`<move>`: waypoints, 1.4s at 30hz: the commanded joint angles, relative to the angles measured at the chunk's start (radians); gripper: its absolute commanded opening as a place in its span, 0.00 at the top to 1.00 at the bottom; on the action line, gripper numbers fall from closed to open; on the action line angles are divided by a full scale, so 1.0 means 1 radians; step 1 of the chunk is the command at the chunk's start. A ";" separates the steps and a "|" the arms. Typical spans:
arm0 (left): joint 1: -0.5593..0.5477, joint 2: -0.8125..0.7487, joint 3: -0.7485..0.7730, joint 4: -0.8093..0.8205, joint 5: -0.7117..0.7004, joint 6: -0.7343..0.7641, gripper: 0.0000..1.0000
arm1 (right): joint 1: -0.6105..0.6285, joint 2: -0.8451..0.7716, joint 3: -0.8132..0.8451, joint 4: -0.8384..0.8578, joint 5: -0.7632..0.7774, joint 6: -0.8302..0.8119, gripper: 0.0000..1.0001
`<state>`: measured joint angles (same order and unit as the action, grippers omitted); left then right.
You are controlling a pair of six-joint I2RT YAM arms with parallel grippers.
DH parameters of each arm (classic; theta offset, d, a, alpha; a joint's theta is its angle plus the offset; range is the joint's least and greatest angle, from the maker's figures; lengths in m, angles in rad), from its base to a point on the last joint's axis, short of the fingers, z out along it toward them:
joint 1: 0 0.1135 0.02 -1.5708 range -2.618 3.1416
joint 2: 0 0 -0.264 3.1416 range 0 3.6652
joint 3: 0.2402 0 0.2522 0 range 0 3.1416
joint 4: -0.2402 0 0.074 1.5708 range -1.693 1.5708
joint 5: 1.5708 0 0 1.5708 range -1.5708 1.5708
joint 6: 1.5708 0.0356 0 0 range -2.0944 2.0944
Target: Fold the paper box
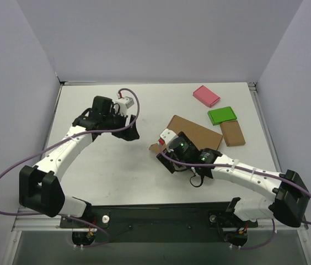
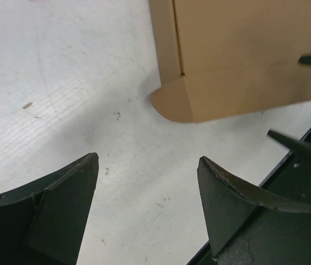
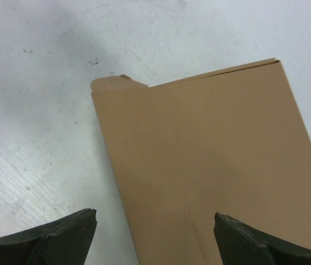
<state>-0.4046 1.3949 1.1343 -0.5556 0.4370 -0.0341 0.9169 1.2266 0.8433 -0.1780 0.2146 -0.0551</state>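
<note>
Scuffed white tabletop (image 1: 111,176), left gripper (image 2: 147,160) was spread wide holding nothing, big flat brown cardboard paper box (image 1: 197,130) lay just right of centre, right gripper (image 3: 155,215) hovered over it, wide open, empty too

You've got the paper box (image 1: 197,128) lying flat on the bench (image 1: 111,171), just right of centre and turned at an angle to the edges. It's plain brown cardboard with a smooth top face. A rounded tab (image 2: 172,105) pokes out at its near-left corner, a fold line running beside it. From above, that near-left end is mostly hidden.
</note>
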 commanded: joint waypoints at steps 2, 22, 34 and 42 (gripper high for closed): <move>0.101 0.082 0.154 0.114 0.130 -0.108 0.18 | 0.054 0.135 -0.024 0.100 0.169 -0.032 0.09; 0.247 0.144 0.096 0.292 0.239 -0.205 0.18 | 0.119 0.539 0.129 0.065 0.498 -0.118 0.91; 0.306 0.138 0.076 0.321 0.284 -0.266 0.18 | 0.165 0.265 0.172 -0.164 0.292 -0.019 1.00; 0.306 0.096 0.052 0.347 0.322 -0.248 0.18 | 0.166 0.140 0.246 -0.274 0.114 0.029 1.00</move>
<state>-0.1017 1.5600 1.1961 -0.2707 0.7036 -0.2996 1.0763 1.4124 1.0145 -0.3492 0.4591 -0.0952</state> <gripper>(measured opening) 0.818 0.047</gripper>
